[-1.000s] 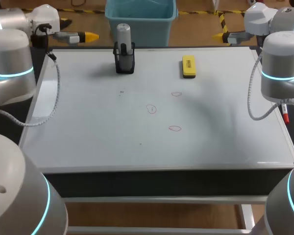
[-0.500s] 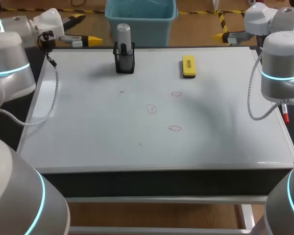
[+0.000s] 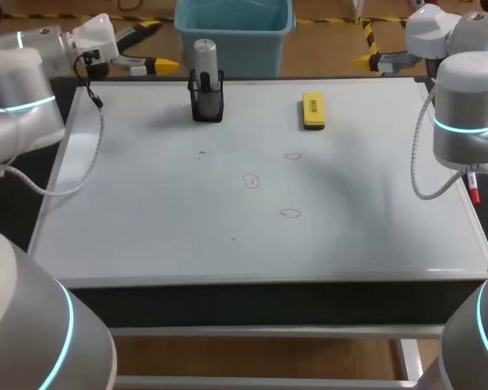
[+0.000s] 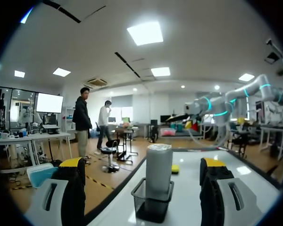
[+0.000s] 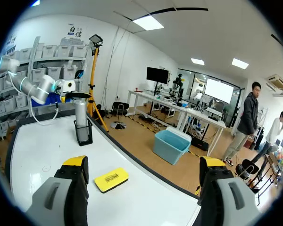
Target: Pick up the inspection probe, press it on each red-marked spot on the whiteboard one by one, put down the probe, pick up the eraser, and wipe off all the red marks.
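Observation:
The inspection probe (image 3: 205,58), a grey cylinder, stands upright in a black mesh holder (image 3: 207,104) at the whiteboard's far edge. The yellow eraser (image 3: 312,110) lies to its right. Three small red marks (image 3: 292,156) (image 3: 251,180) (image 3: 289,213) sit mid-board. My left gripper (image 3: 161,45) hovers open at the far left corner, just left of the probe. In its wrist view the probe (image 4: 158,167) stands ahead of the open left gripper (image 4: 142,164), apart from the fingers. My right gripper (image 3: 364,58) hangs open past the far right corner, with the eraser (image 5: 111,179) ahead of it.
The whiteboard (image 3: 146,211) covers nearly the whole tabletop. A pen with a red tip (image 3: 473,188) lies at its right edge beneath my right arm. A few faint dark specks (image 3: 202,153) dot the board's left half.
My left arm has swung right along the far edge, bringing its open gripper closer to the probe holder. The right arm, the probe and the eraser have not moved.

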`<control>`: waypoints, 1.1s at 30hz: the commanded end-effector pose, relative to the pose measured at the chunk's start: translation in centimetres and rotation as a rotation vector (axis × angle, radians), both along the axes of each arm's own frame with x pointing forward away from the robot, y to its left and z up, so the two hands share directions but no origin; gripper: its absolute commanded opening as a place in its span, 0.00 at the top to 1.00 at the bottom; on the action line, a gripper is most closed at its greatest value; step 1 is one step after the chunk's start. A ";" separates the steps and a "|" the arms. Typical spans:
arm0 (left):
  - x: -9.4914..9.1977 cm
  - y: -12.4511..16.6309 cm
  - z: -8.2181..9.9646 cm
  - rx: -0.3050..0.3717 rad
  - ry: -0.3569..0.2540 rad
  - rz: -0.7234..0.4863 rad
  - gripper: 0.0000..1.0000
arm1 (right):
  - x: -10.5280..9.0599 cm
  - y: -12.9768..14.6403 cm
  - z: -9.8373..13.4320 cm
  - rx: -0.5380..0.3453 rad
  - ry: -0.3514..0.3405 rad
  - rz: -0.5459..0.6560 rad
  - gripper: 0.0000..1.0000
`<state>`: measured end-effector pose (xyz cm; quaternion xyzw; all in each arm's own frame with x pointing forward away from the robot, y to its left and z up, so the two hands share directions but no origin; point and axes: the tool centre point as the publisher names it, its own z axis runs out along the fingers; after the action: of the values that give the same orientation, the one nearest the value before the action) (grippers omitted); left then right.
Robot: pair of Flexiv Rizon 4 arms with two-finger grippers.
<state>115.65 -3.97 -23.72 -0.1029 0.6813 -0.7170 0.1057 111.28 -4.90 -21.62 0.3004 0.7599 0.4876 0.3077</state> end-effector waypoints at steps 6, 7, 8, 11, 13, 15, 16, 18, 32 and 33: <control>1.9 -1.6 -1.5 -0.027 -0.018 -0.209 0.00 | 0.1 0.0 0.0 -0.001 0.001 0.001 0.00; 2.0 -1.8 -1.6 -0.028 -0.019 -0.220 0.00 | 0.1 0.0 0.0 -0.001 0.001 0.001 0.00; 2.0 -2.1 -1.6 -0.027 -0.018 -0.228 0.00 | 0.1 0.0 0.0 -0.001 0.001 0.001 0.00; 2.2 -3.0 -1.7 -0.008 -0.018 -0.249 0.00 | 0.1 0.0 0.0 -0.001 0.001 0.001 0.00; 2.3 -3.6 -1.7 -0.001 -0.013 -0.253 0.00 | 0.1 0.0 0.0 -0.001 0.001 0.001 0.00; 2.2 -4.2 -1.8 0.013 -0.011 -0.261 0.00 | 0.1 0.0 0.0 -0.001 0.001 0.001 0.00; 2.2 -4.5 -1.8 0.023 -0.011 -0.266 0.00 | 0.1 0.0 0.0 -0.001 0.001 0.001 0.00; 2.1 -5.0 -1.9 0.025 -0.010 -0.269 0.00 | 0.1 0.0 0.0 -0.001 0.001 0.001 0.00; 1.7 -7.5 -2.9 0.021 0.007 -0.264 0.00 | 0.1 0.0 0.0 -0.001 0.001 0.001 0.00; 1.5 -7.6 -2.9 0.021 0.010 -0.260 0.00 | 0.1 0.0 0.0 -0.001 0.001 0.001 0.00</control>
<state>116.82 -11.24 -26.14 -0.0213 0.6999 -0.7138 0.0156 111.28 -4.90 -21.62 0.3004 0.7599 0.4876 0.3077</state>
